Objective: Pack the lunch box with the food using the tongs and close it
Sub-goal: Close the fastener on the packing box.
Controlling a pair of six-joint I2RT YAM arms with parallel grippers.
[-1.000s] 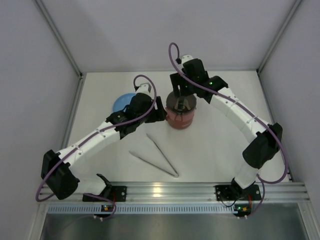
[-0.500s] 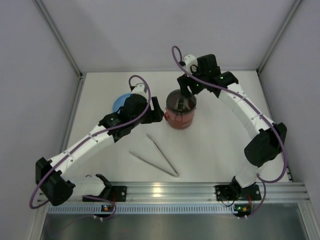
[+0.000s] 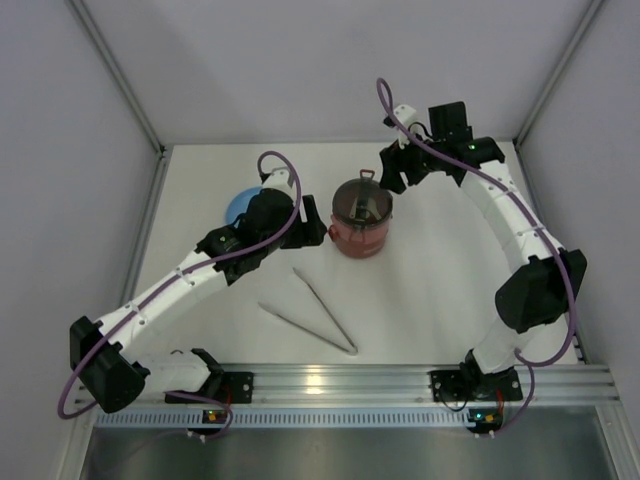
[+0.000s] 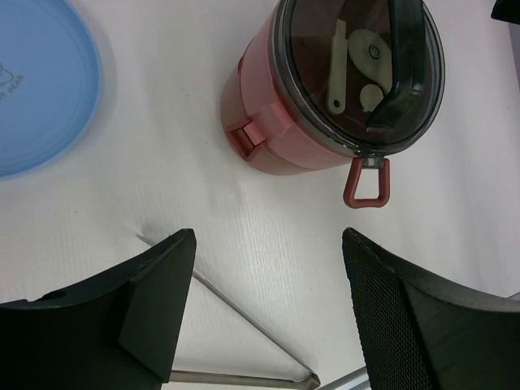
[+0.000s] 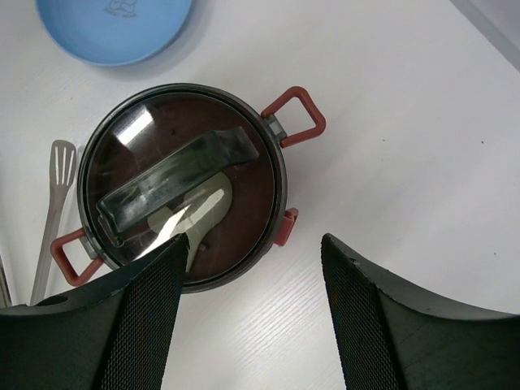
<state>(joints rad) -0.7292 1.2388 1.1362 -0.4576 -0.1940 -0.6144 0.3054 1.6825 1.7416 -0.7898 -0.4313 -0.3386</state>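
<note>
Centrally, round red lunch box; V-shaped tongs

Brightly, evenly lit from above. Soft faint shadows on white worktop. Small white glare on lunch box cover. Crisp focus throughout.

Top view overlooks everything; both wrist views look closely down on the lunch box.
</note>
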